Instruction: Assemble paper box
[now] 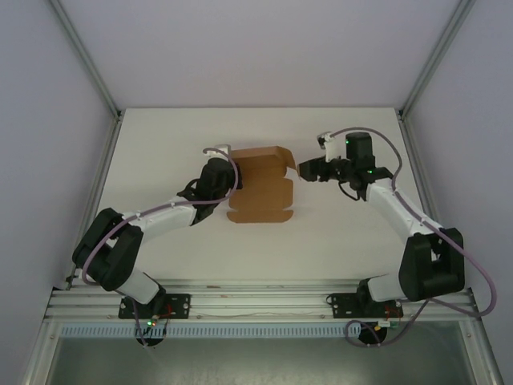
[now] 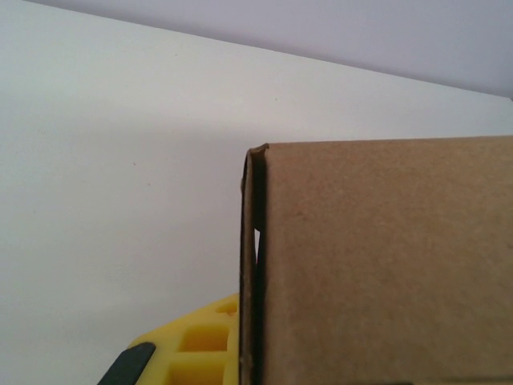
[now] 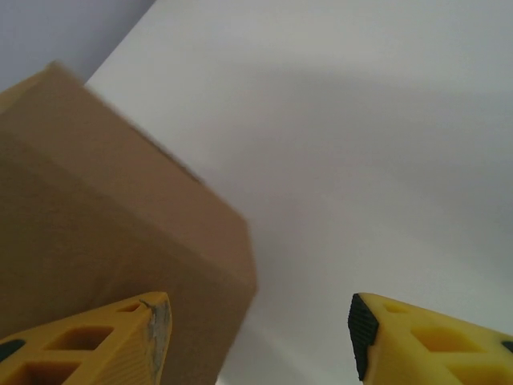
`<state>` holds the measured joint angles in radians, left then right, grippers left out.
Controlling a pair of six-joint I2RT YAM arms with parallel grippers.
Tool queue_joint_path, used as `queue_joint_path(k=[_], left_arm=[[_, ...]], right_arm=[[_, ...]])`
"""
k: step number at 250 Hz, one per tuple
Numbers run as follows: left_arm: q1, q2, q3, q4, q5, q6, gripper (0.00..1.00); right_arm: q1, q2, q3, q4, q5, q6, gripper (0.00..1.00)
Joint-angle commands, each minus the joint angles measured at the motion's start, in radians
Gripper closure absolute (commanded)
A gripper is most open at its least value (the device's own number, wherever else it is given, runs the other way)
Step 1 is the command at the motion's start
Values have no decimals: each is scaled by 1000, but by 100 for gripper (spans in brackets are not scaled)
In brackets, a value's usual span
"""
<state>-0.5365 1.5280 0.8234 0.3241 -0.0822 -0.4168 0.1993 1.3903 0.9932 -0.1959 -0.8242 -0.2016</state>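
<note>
Tabletop [image 1: 160,144]: a white surface, with my two arms reaching in from the near edge.
Paper box [image 1: 260,186]: brown kraft cardboard, partly folded, lying mid-tabletop between my hands, with panels raised along its far side.
Left hand [image 1: 231,178]: at the box's left edge, closed on a raised cardboard flap. One yellow finger [image 2: 200,345] sits right beside the doubled edge.
Right hand [image 1: 304,171]: just beside the box's far right corner, with its yellow fingers spread apart and not gripping.
</note>
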Motion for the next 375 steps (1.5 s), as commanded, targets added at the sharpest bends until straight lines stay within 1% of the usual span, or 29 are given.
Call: queue_joint_path(k=[1, 29, 52, 68, 95, 123, 150, 173, 206, 222, 239, 259, 275, 287, 305, 326, 375], left_arm=[[-2, 3, 23, -19, 23, 25, 100], [-2, 7, 28, -21, 42, 28, 100], [-2, 12, 38, -35, 50, 29, 100], [-1, 15, 45, -44, 52, 30, 100], [-2, 18, 47, -48, 61, 34, 100], [-1, 16, 49, -60, 77, 46, 100], [-3, 24, 61, -80, 81, 54, 100], [-5, 29, 67, -88, 87, 54, 100], [-6, 35, 78, -99, 91, 52, 100], [-8, 35, 83, -105, 82, 50, 100], [-10, 37, 94, -121, 58, 32, 100], [-13, 43, 117, -148, 23, 4, 100], [-16, 52, 141, -174, 3, -20, 100], [-19, 58, 158, -189, -10, -37, 100], [-20, 64, 179, -213, -28, -64, 100], [-20, 68, 200, -255, -47, -88, 100], [-20, 66, 212, -283, -59, -113, 100]], right_arm=[[30, 24, 50, -65, -77, -108, 39], [57, 62, 87, -71, -53, -132, 40], [80, 96, 113, -47, -36, -128, 42], [104, 118, 132, -42, -7, -144, 44], [143, 142, 145, -13, 70, -170, 45], [182, 154, 133, 80, 223, -167, 45], [227, 165, 119, 174, 411, -168, 45], [262, 181, 108, 235, 519, -184, 46], [297, 206, 110, 280, 599, -180, 62], [314, 217, 121, 274, 655, -178, 74], [344, 232, 136, 268, 774, -176, 88], [384, 261, 149, 270, 954, -172, 90], [410, 294, 163, 275, 1084, -151, 97], [422, 319, 173, 279, 1172, -125, 100], [436, 362, 193, 278, 1311, -91, 100], [438, 413, 227, 260, 1435, -77, 100], [442, 474, 278, 218, 1584, -58, 100]])
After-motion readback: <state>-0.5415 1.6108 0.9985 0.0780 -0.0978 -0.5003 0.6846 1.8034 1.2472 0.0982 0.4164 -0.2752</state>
